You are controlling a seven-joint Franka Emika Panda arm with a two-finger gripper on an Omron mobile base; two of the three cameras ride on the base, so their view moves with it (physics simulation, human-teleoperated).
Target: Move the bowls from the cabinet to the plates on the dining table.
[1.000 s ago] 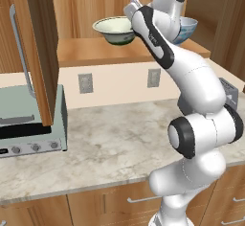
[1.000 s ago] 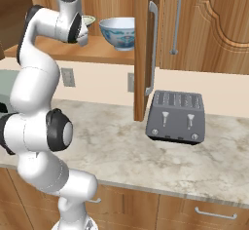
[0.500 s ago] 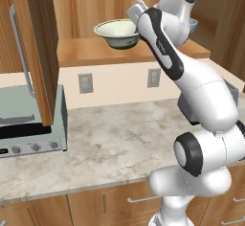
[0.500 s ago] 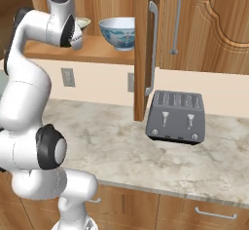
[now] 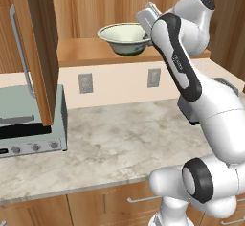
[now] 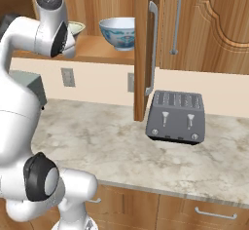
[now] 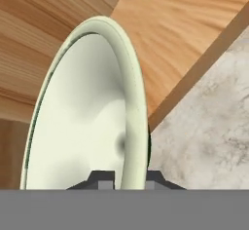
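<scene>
- Cabinet [image 6: 204,24]: mid-brown wood, two doors swung open edge-on toward the cameras; its upper part is cut off by the top of both base views. In the left base view one open door [image 5: 36,48] hides the left end of the shelf.
- Desk [image 5: 115,143]: marble top below the cabinet; its near-right part is hidden behind the white arm in the left base view.
- Toaster oven [image 5: 28,124]: grey, at the left of the desk, partly covered by an open door and cut by the frame edge.
- Toaster [image 6: 177,117]: dark grey, stands on the desk below the closed door, in full view.
- Blue-patterned bowl [image 6: 118,33]: upright on the cabinet shelf, next to an open door's edge. In the hand view just a sliver of its underside shows at the top.
- Cream bowl [image 5: 125,38]: green-banded, seen above the shelf's front edge at the arm's wrist; whether its foot touches the shelf cannot be told. In the right base view the arm hides most of it.
- Tool [image 7: 124,178]: fingers nearly pressed together, pinching the cream bowl's rim, one tip inside and one outside. Only the tip ends show above the grey band.
</scene>
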